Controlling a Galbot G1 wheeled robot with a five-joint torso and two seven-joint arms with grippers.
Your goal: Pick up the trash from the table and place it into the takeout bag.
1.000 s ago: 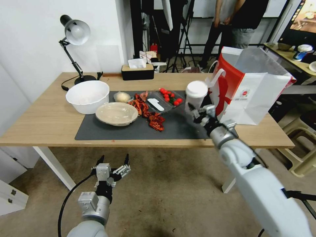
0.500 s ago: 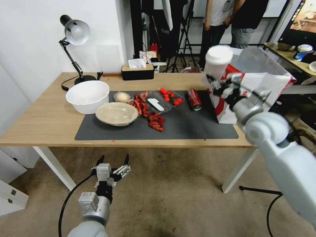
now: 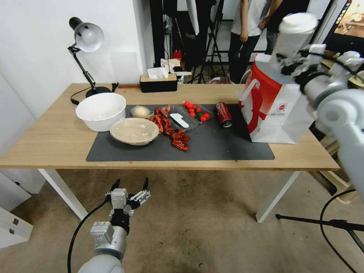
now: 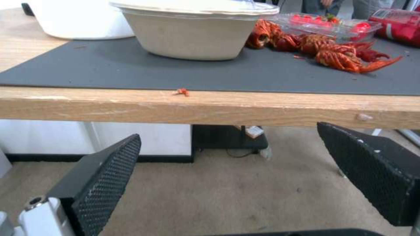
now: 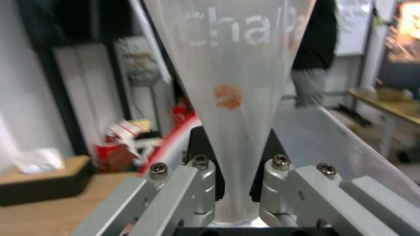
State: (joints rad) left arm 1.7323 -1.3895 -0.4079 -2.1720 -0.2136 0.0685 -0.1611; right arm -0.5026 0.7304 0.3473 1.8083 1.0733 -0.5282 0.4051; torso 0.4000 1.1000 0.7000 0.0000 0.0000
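Carried upward and to the right over the last second: clear cup with white lid (image 3: 291, 38), clamped in the right hand (image 3: 294, 62), lifted from just above the dark mat (image 3: 212, 146) beside the takeout bag (image 3: 278, 108) to high over its open top. Uncovered behind it: red soda can (image 3: 223, 114), lying on the mat.
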